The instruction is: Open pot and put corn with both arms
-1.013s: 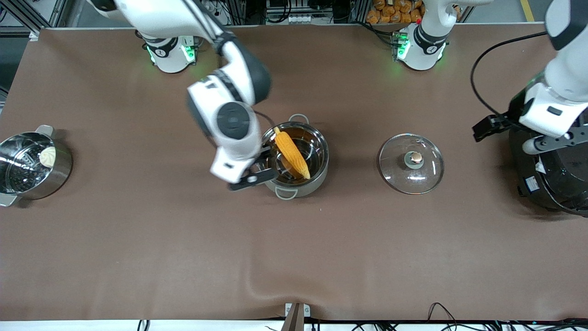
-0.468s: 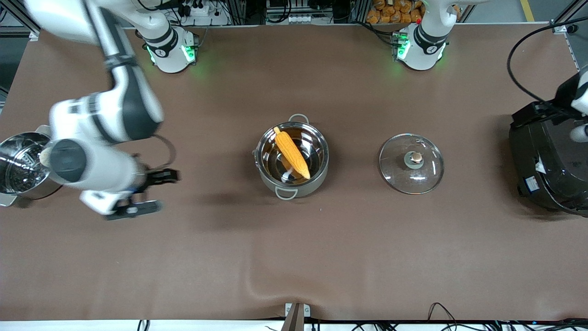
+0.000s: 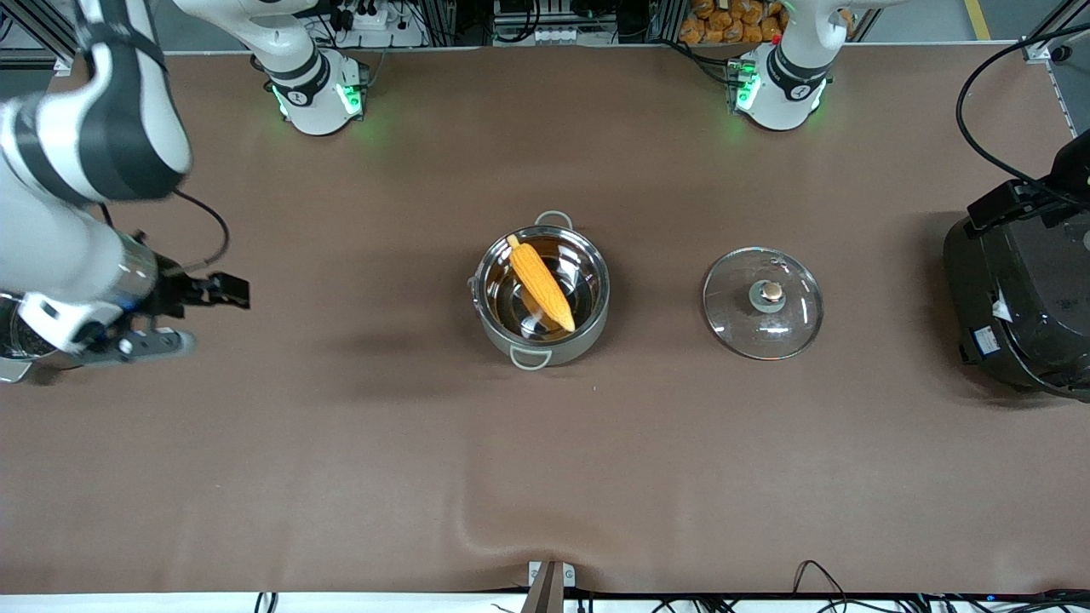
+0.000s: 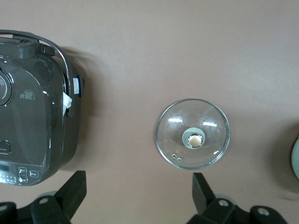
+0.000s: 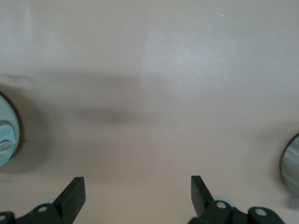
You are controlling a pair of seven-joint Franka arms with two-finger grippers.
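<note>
The steel pot [image 3: 598, 308] stands uncovered at the middle of the table. The yellow-orange corn [image 3: 541, 274] lies slanted inside it. The glass lid [image 3: 792, 328] with its copper knob [image 3: 772, 292] lies flat on the table beside the pot, toward the left arm's end; it also shows in the left wrist view [image 4: 192, 133]. My right gripper [image 3: 197, 317] is open and empty, over the table at the right arm's end; its wrist view [image 5: 138, 196] shows bare table between the fingers. My left gripper [image 4: 137, 196] is open and empty, up between lid and rice cooker.
A big black rice cooker [image 3: 1022, 298] stands at the left arm's end, also in the left wrist view [image 4: 32, 107]. A second steel pot [image 3: 10, 368] at the right arm's end is mostly hidden under my right arm. Cables hang at the table's edges.
My right gripper has swung from the pot's rim out to the right arm's end of the table. My left arm has drawn farther out over the rice cooker. Corn, pot and lid have not moved.
</note>
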